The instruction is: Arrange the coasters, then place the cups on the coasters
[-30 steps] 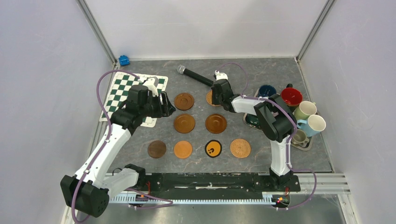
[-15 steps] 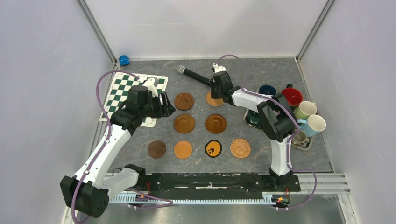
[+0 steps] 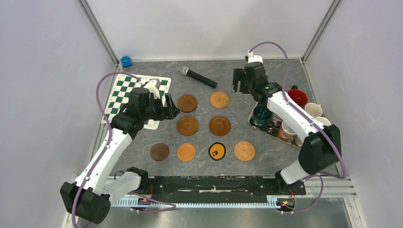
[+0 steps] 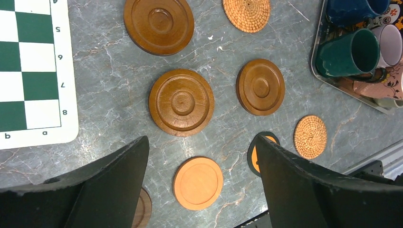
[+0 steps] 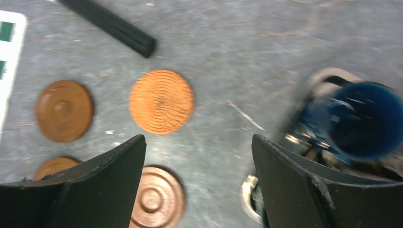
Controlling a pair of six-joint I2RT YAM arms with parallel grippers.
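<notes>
Several coasters lie in rows on the grey table: grooved wood (image 3: 187,102), woven tan (image 3: 219,99), two more grooved ones (image 3: 187,125) (image 3: 219,126), then dark brown (image 3: 159,151), orange (image 3: 186,152), black with yellow (image 3: 217,151) and woven (image 3: 244,150). The cups crowd a tray (image 3: 253,124) at the right, among them dark green (image 3: 261,115), red-inside (image 3: 297,97) and dark blue (image 5: 363,118). My left gripper (image 3: 169,108) hovers open and empty near the right edge of the chequered mat. Open too, my right gripper (image 3: 241,86) hangs between the back woven coaster (image 5: 161,101) and the tray.
A black microphone (image 3: 198,77) lies at the back, left of my right gripper. The green-and-white chequered mat (image 3: 124,92) sits at the left, under my left arm. A small blue object (image 3: 126,61) rests in the back left corner. Walls close in both sides.
My right gripper has opened, left the back woven coaster on the table, and swung up and right toward the tray. The left arm has hardly moved.
</notes>
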